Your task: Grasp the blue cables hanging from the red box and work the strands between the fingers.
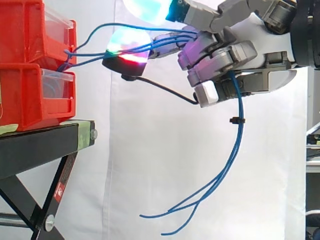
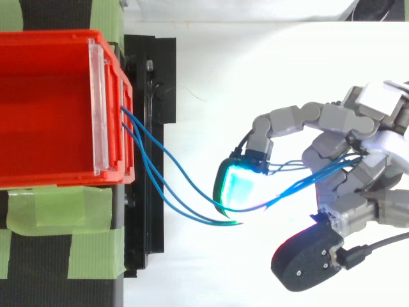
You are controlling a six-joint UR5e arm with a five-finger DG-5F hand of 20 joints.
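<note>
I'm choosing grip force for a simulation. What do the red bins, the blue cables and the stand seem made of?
The red bins: likely moulded plastic, glossy, evenly coloured, with a clear front panel. The blue cables: thin, smooth, probably plastic-sheathed wire; they curve limply below the hand. The stand: seemingly black painted metal, flat bars joined by bolts.

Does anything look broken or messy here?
Nothing looks broken or spilled. The blue cables stretch sideways from the red bins into the hand, whose curled fingers hold them, and their loose ends dangle below it. The green tape on the black stand is stuck on unevenly, in patches.
</note>
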